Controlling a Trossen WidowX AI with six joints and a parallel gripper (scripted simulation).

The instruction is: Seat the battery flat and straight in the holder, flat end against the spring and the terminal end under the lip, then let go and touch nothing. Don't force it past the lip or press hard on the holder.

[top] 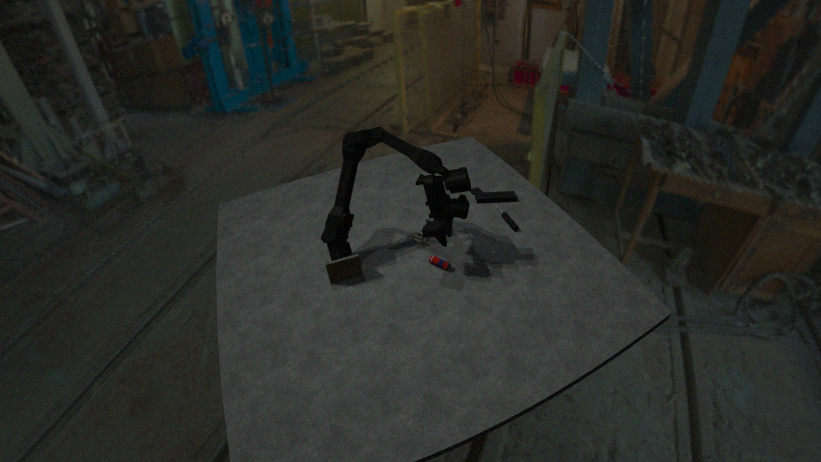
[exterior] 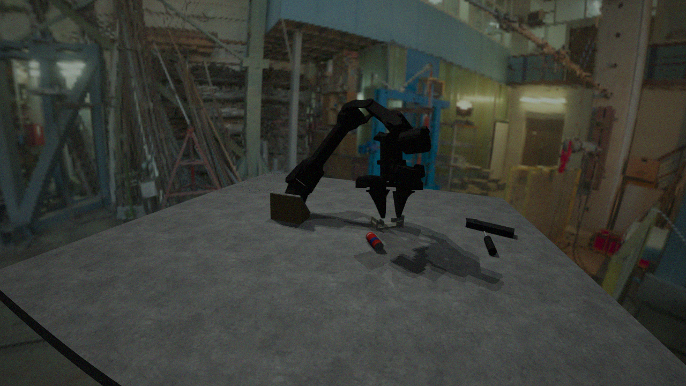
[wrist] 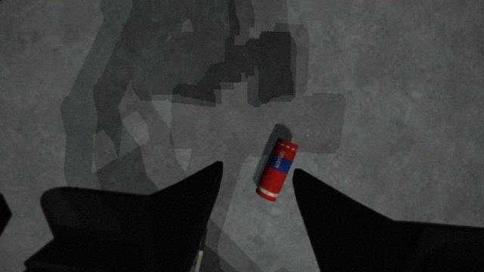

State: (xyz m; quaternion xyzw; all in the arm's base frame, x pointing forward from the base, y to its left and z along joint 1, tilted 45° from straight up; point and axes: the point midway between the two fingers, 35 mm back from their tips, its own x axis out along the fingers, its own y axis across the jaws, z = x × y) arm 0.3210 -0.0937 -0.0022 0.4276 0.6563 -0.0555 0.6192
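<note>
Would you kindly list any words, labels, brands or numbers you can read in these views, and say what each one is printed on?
Battery: light lettering on its blue band, too small and blurred to read in the wrist view; in the top and exterior views only the red and blue colours show.
Battery holder, screwdriver, flat black bar, gripper: no markings visible.
Background workshop: no sign or label legible.
Nothing in these views can be quoted.

Dim light is falling on the grey desk [top: 401, 356] (blue frame [exterior: 422, 124] standing behind) in a cluttered workshop.
</note>
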